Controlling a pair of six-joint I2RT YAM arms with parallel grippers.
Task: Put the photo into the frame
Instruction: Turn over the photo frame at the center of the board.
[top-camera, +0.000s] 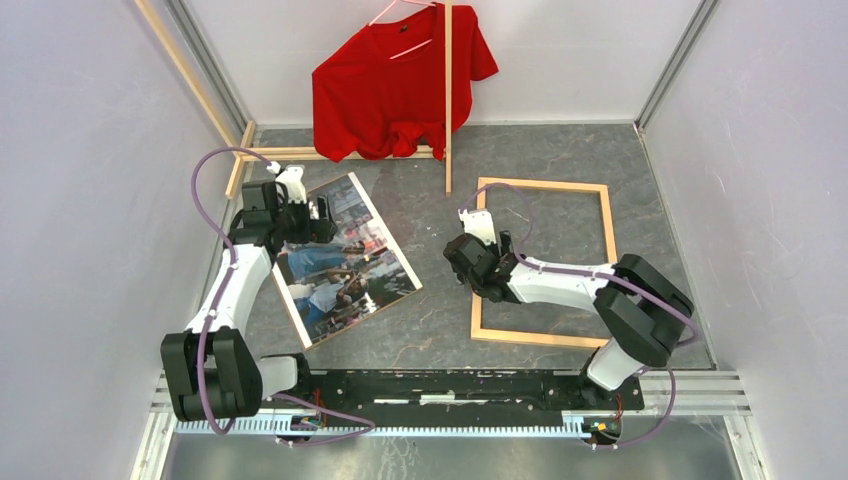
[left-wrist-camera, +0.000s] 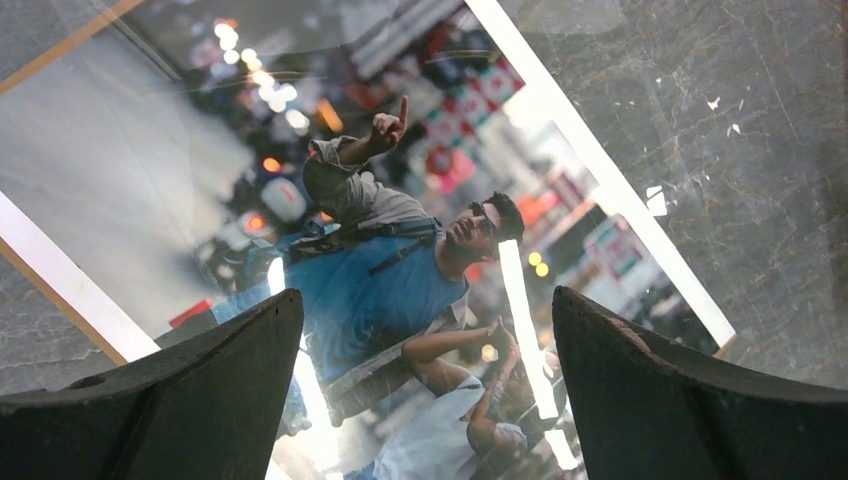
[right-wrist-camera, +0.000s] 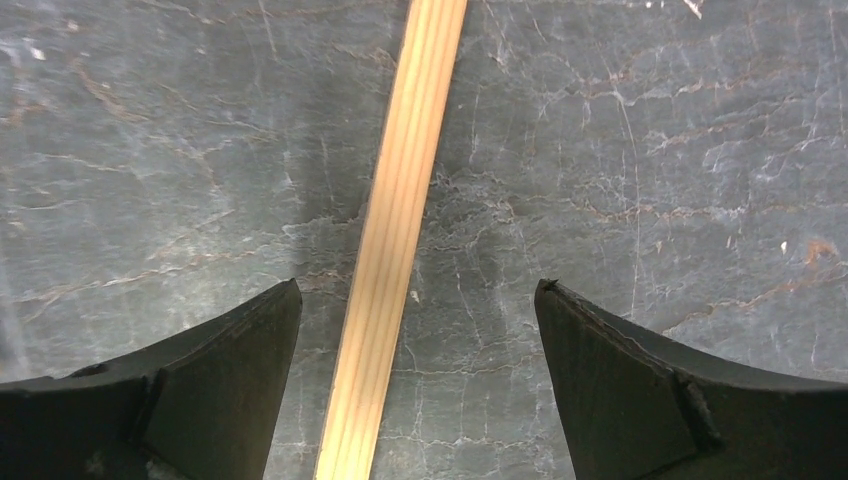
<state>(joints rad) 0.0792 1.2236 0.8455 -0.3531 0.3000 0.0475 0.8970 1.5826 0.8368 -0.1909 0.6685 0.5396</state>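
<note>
Large glossy colour photo (top-camera: 352, 262) with white border, face up and askew on grey marbled tabletop (top-camera: 440, 322), directly beneath left pincer (left-wrist-camera: 425, 300), jaws apart and empty, nearer arm; thin light-wood rectangular frame (top-camera: 545, 184) well apart rightward, left strip beneath right pincer (right-wrist-camera: 418, 290), likewise apart.

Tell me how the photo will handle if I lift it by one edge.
The photo looks large, thin and flat, but backed by a brown board, so it will probably stay stiff when lifted by one edge. Its glossy face, streaked with reflections, may slip in the left gripper. Lying flush on the table, its edge looks hard to catch.
</note>
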